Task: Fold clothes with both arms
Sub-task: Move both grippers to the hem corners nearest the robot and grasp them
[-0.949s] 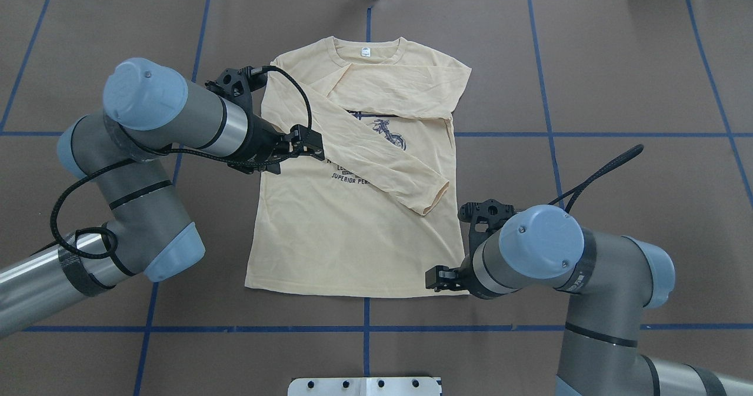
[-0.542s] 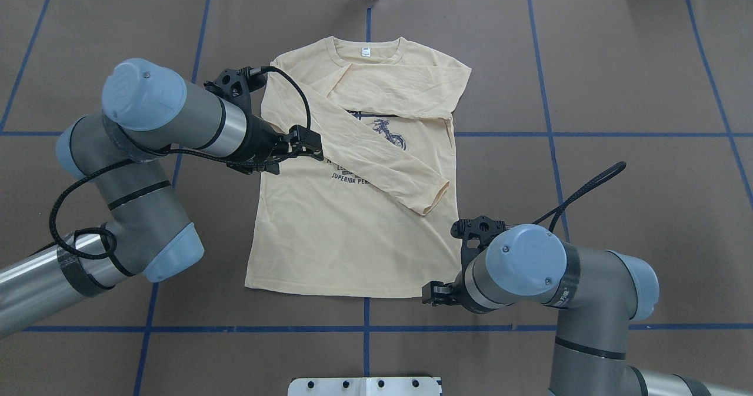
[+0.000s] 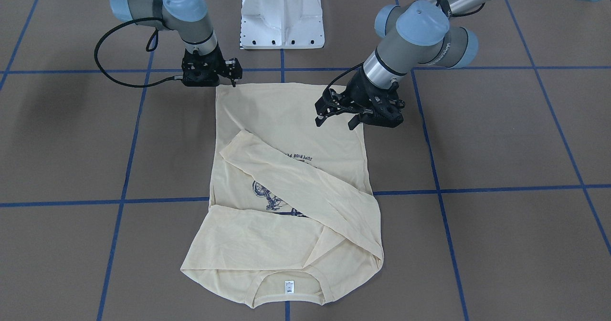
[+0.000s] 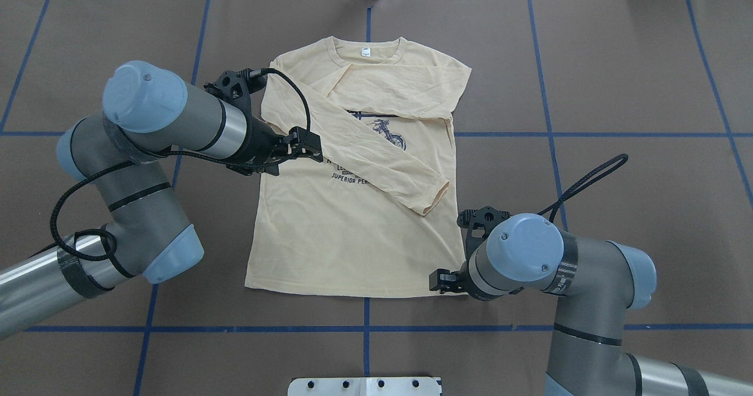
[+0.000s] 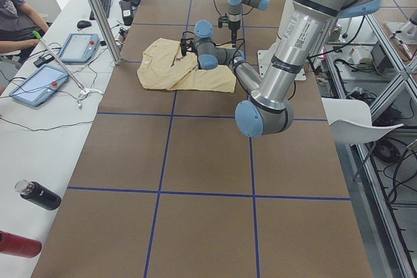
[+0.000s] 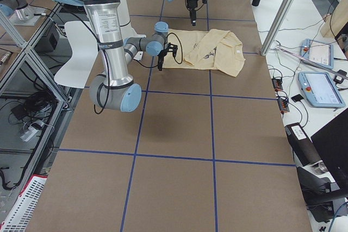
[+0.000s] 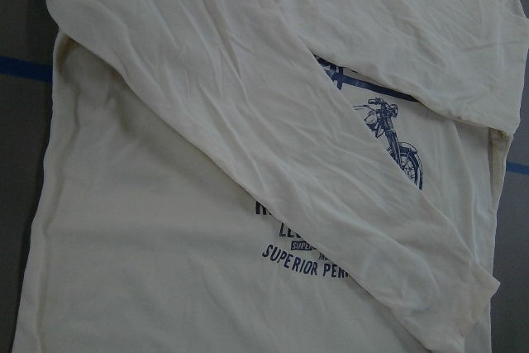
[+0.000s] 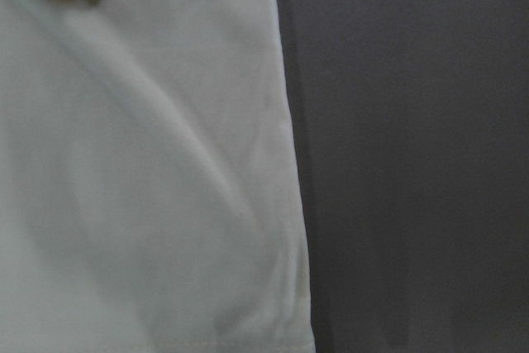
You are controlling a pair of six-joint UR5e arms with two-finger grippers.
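Above the T-shirt [image 4: 329, 243], left gripper [image 3: 334, 119] hangs spread, empty; right gripper [image 4: 438, 281] at its hem, state unclear.

Looks like a lab, going by the big brown table [image 5: 208, 154] with blue tape lines [image 5: 195, 192], metal posts [image 5: 96, 11], control screens [image 5: 38, 84] and wires [image 5: 26, 125] on a side desk [image 5: 39, 161], and a person [image 5: 13, 4] there.

A brown table cover [image 4: 617, 60] crossed by blue tape lines [image 4: 547, 90] carries a white pedestal base [image 3: 282, 15] at its robot-side edge. On the white side bench [image 5: 32, 154] lie a blue-rimmed tablet [image 5: 79, 47] and a second tablet [image 5: 38, 84] — toward the near corner, a black bottle [image 5: 39, 195] and a red bottle [image 5: 16, 244]. A person [image 5: 14, 8] sits at its far end.
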